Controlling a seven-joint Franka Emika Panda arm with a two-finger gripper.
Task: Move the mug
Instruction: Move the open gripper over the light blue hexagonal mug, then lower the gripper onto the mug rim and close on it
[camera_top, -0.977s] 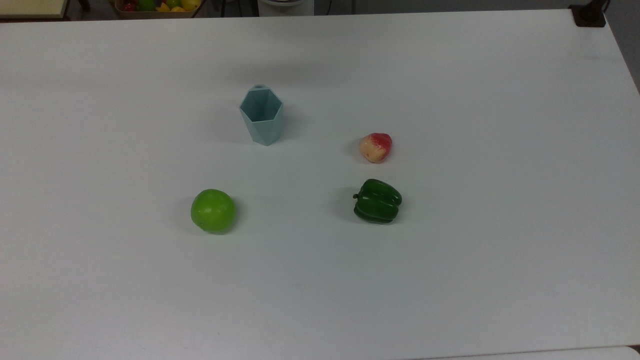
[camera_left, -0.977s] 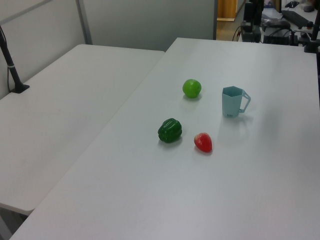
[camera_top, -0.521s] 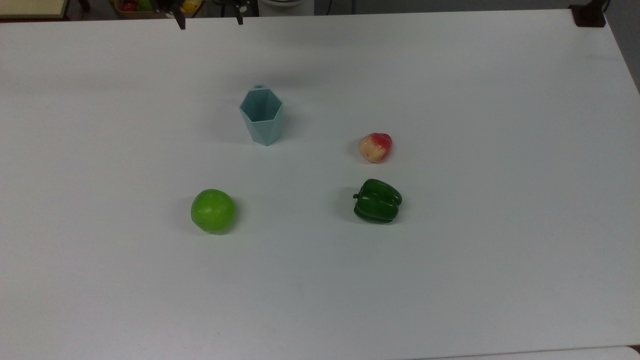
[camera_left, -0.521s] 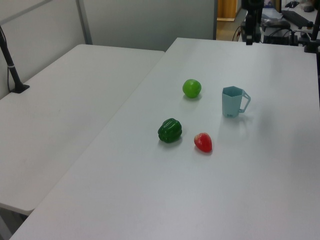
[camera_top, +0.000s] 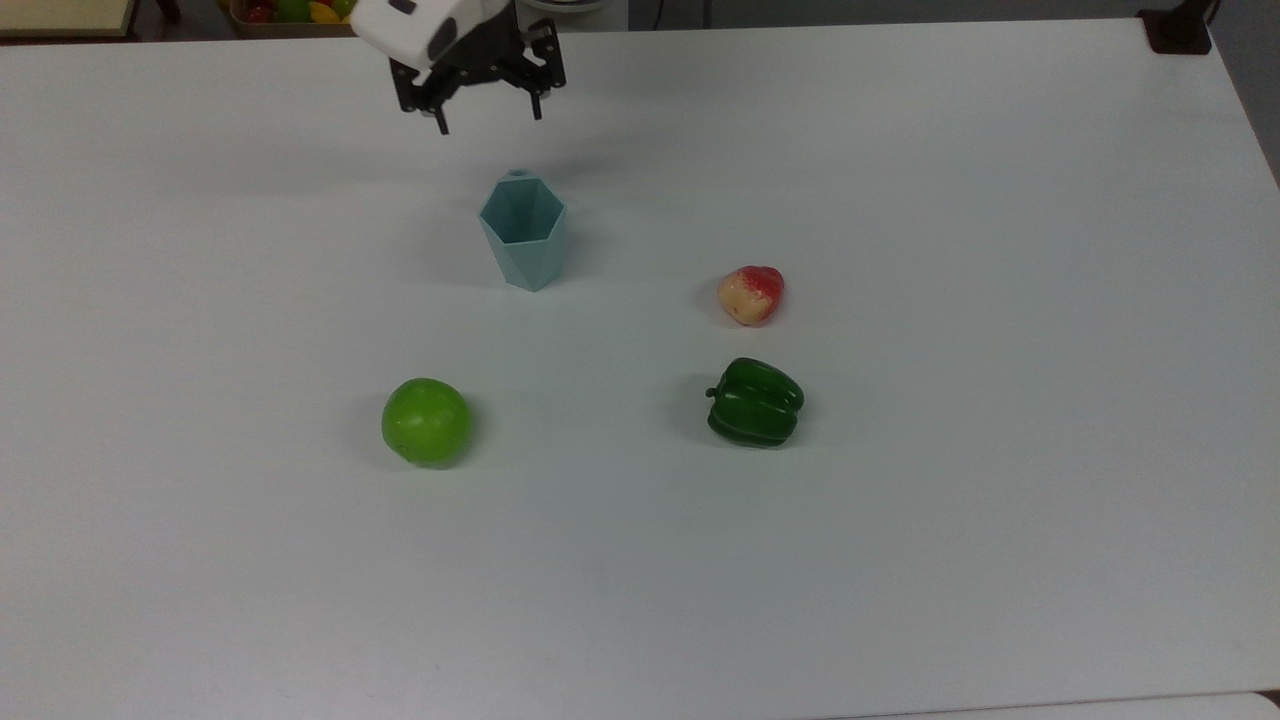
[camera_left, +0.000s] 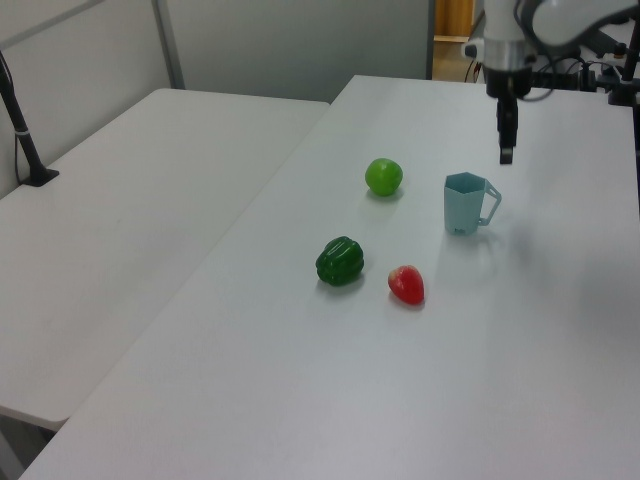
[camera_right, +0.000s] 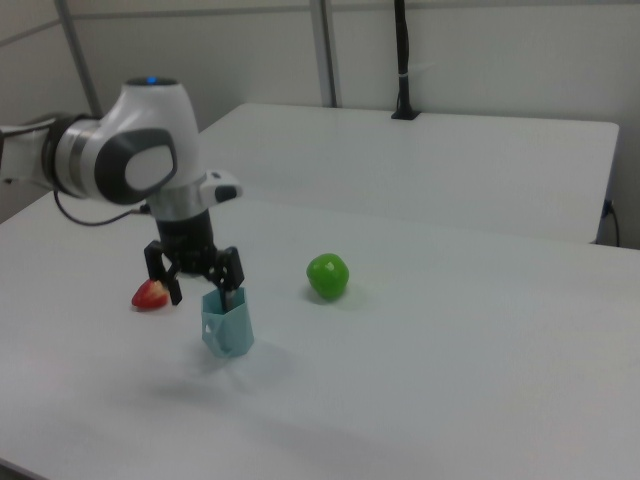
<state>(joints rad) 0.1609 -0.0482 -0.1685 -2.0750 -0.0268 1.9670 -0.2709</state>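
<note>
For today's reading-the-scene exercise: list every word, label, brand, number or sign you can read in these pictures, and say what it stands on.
There are none to read.
The mug, the green apple, the pepper, the red fruit and the table carry no writing.
The gripper shows no readable label.

White rounded arm (camera_right: 140, 160), grey joint bands, blue light; black end effector (camera_right: 200, 290).
</note>
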